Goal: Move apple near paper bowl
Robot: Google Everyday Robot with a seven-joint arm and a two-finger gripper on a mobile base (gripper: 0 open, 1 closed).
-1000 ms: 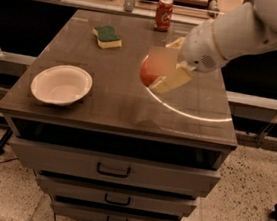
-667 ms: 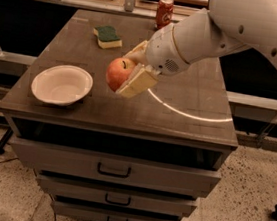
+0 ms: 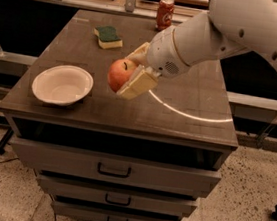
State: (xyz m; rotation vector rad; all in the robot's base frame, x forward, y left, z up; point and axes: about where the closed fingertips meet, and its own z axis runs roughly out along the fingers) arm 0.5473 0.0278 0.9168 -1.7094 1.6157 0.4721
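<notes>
The red-orange apple (image 3: 120, 73) is held between the cream fingers (image 3: 138, 83) of my gripper (image 3: 131, 72), above the middle of the dark cabinet top. The gripper is shut on the apple. The white arm reaches in from the upper right. The white paper bowl (image 3: 62, 84) sits on the cabinet top near its front left corner, a short gap to the left of the apple.
A green and yellow sponge (image 3: 107, 36) lies at the back left of the cabinet top (image 3: 189, 108). A red soda can (image 3: 165, 13) stands at the back edge. Drawers (image 3: 113, 168) with dark handles run down the cabinet's front.
My gripper has carried the apple leftward across the cabinet top, from the centre right toward the paper bowl, and slightly lower.
</notes>
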